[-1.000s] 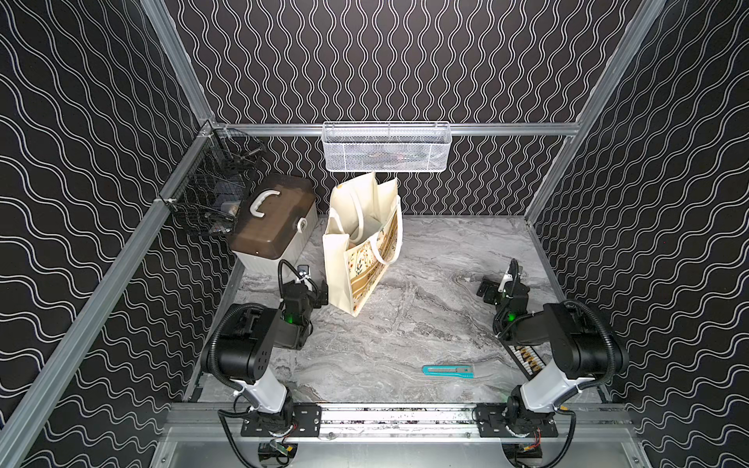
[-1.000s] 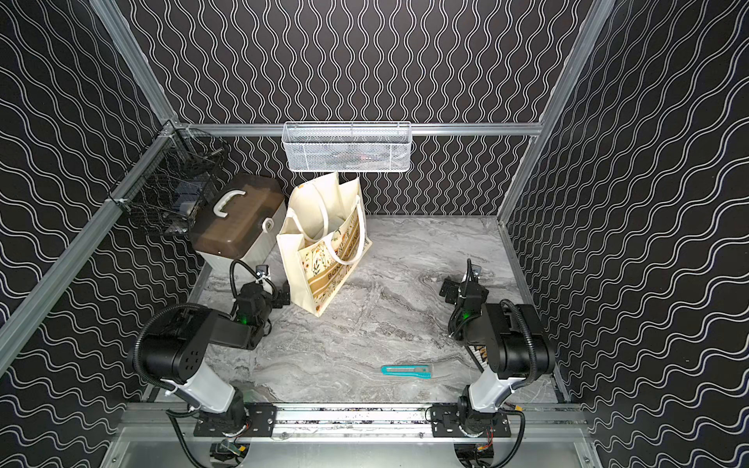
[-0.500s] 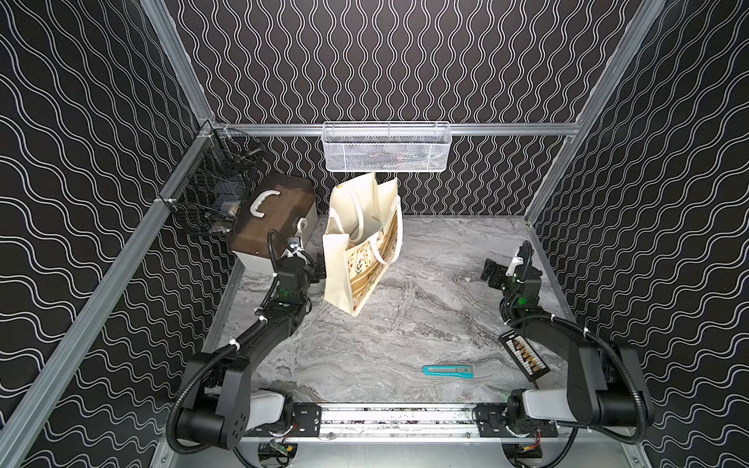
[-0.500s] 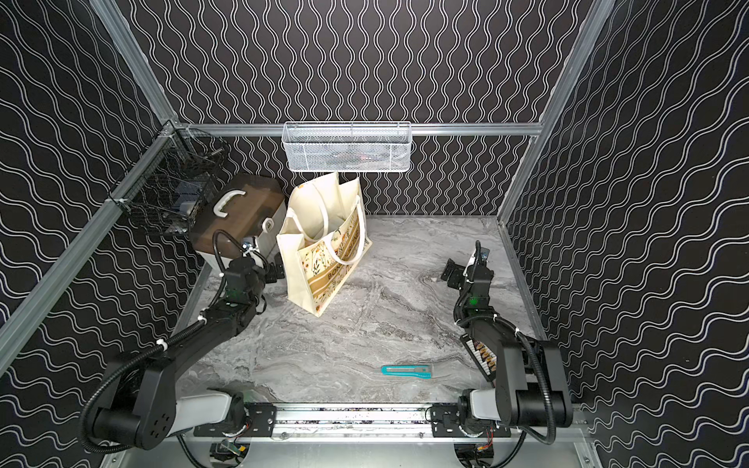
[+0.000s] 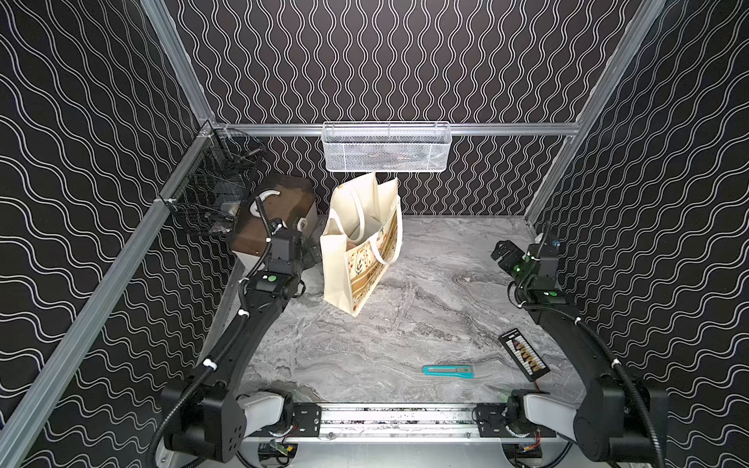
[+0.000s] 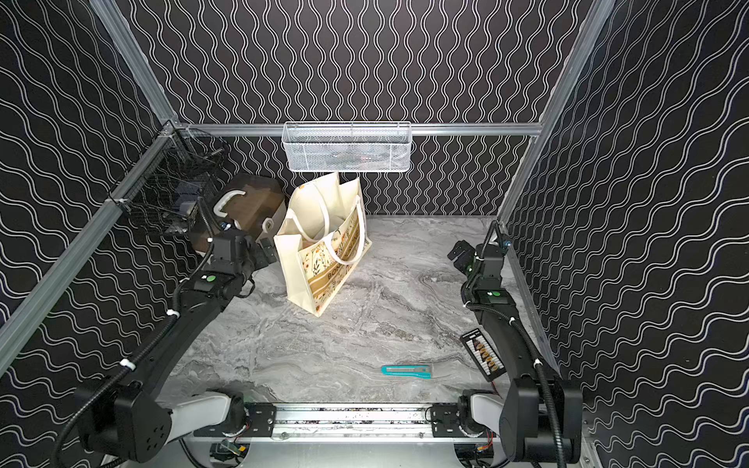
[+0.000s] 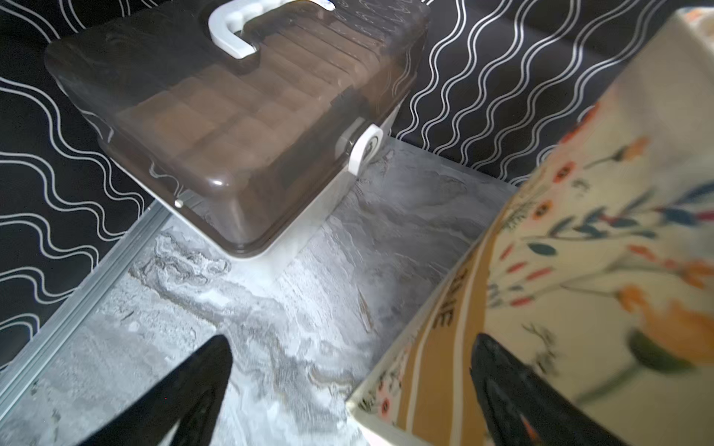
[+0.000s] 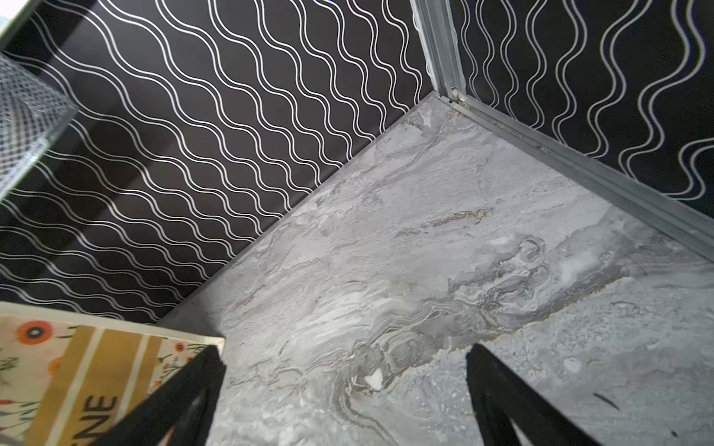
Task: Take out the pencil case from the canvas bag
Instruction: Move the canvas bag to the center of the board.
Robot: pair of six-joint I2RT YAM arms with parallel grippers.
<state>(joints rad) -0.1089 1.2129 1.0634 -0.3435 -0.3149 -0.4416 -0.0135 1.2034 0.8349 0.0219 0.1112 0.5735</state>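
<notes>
Jaws of our left gripper (image 7: 349, 343) and right gripper (image 8: 344, 349) gape empty; we judge the unseen pencil case not yet out of the canvas bag (image 5: 344, 275).

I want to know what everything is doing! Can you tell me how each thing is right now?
canvas bag, standing up, top open
brown-lidded box, lid shut
left gripper, open, empty, beside the canvas bag
right gripper, open, empty
teal cutter, lying flat on the table
white mesh basket, hanging up
</notes>
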